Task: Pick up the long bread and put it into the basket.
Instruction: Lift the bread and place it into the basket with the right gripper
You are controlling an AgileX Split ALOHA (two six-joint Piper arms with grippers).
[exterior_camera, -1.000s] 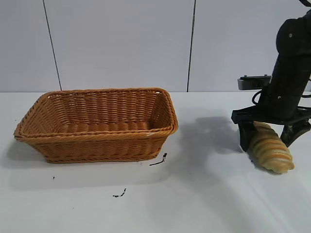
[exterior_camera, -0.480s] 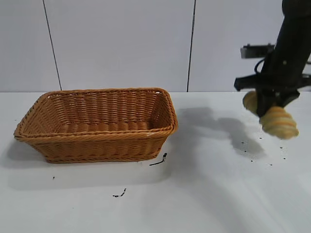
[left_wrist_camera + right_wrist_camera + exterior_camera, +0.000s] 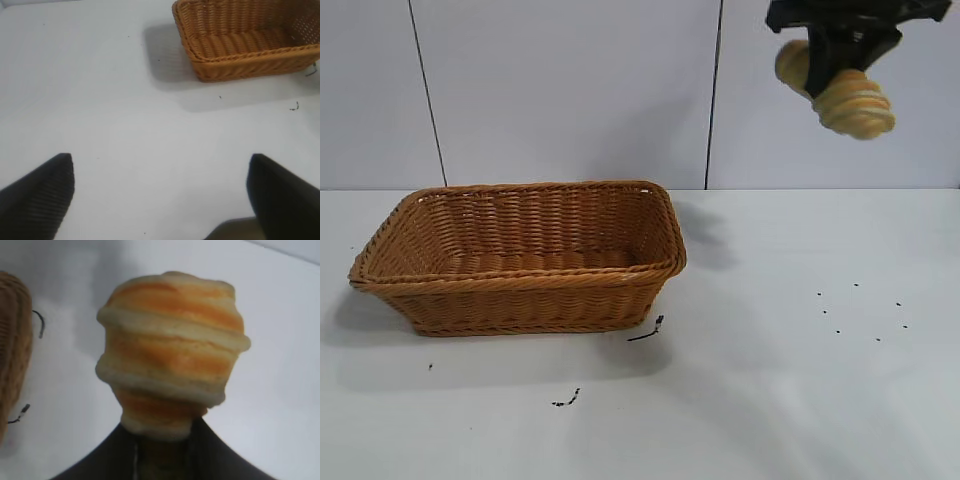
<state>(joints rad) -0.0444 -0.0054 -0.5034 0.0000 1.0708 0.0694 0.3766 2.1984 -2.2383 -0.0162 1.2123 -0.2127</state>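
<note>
My right gripper (image 3: 832, 62) is shut on the long bread (image 3: 850, 100), a golden-tan loaf with pale ridged stripes, and holds it high in the air at the top right, well above the table. The right wrist view shows the loaf (image 3: 172, 355) end-on between the dark fingers (image 3: 100, 462). The orange-brown wicker basket (image 3: 390, 250) stands on the white table at left and is empty; it lies to the left of and far below the loaf. My left gripper (image 3: 160, 192) is open and empty over bare table, with the basket (image 3: 240, 65) farther off.
Small dark crumbs (image 3: 860, 312) lie scattered on the table at right. Two dark scraps (image 3: 648, 330) lie in front of the basket's near right corner. A grey panelled wall (image 3: 570, 90) stands behind the table.
My right gripper has lifted the long bread from the table at right up high and slightly left. Crumbs now show where it lay. The basket has not moved.
</note>
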